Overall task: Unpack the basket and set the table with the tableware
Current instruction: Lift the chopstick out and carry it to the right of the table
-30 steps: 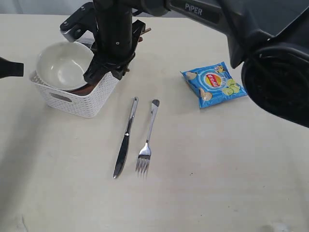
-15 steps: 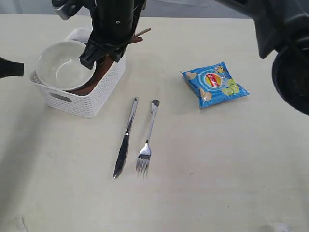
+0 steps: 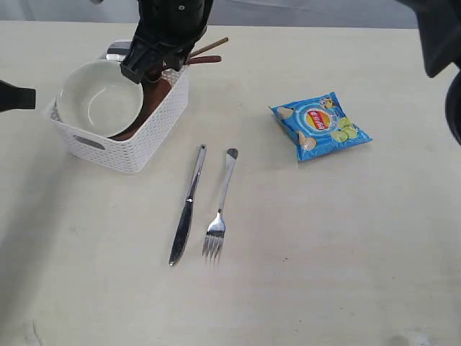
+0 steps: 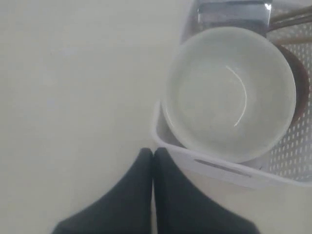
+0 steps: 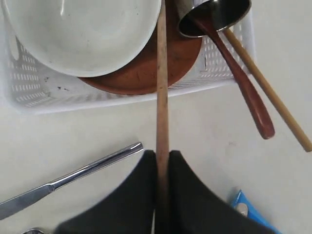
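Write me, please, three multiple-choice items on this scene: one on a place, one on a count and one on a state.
1. The bowl sits:
A) in the basket
B) on a shelf
C) in a sink

2. Steel utensils lying on the table outside the basket:
A) one
B) two
C) five

3. The right claw is:
A) wide open and empty
B) shut on a chopstick
C) shut on a sponge

Key:
1 A, the basket's walls surround the bowl.
2 B, a knife and a fork lie side by side.
3 B, the right wrist view shows the stick pinched between its fingers.
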Controlling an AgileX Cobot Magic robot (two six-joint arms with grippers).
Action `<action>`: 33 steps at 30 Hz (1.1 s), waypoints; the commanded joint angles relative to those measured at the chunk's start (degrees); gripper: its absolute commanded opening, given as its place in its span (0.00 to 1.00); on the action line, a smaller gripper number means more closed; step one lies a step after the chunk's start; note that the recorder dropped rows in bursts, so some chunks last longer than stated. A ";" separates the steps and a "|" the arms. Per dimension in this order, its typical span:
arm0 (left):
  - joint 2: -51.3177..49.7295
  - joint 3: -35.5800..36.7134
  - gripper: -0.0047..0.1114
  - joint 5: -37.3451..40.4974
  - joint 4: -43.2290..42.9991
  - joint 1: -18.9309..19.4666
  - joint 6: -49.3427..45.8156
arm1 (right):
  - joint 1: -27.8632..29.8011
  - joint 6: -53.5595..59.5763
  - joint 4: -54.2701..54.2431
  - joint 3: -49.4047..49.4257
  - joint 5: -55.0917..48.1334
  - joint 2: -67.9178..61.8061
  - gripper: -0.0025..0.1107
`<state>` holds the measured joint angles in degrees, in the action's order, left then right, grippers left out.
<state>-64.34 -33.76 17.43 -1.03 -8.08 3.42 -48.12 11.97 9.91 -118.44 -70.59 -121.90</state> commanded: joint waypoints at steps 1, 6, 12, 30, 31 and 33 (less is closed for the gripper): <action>0.28 0.31 0.04 -0.62 0.09 0.15 -0.43 | 0.07 0.08 0.62 0.00 0.63 1.81 0.02; 0.28 0.31 0.04 -0.62 0.09 0.15 -0.89 | 0.07 0.08 0.62 0.00 0.63 1.81 0.02; 0.28 0.31 0.04 -2.05 0.09 0.15 -0.84 | 0.07 0.08 0.62 0.00 0.63 2.89 0.02; 0.28 0.31 0.04 -5.94 0.41 0.15 0.13 | 3.61 -8.32 7.68 5.16 0.63 22.76 0.02; 0.28 0.31 0.04 -5.94 0.41 0.15 0.73 | 4.81 -10.41 7.68 7.12 0.63 24.34 0.02; 0.28 0.31 0.04 -6.41 0.41 0.15 1.53 | 7.12 -14.83 7.44 13.59 0.63 28.48 0.02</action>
<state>-64.34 -33.72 12.21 -1.03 -8.08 3.61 -43.79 2.60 16.33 -111.25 -69.70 -98.10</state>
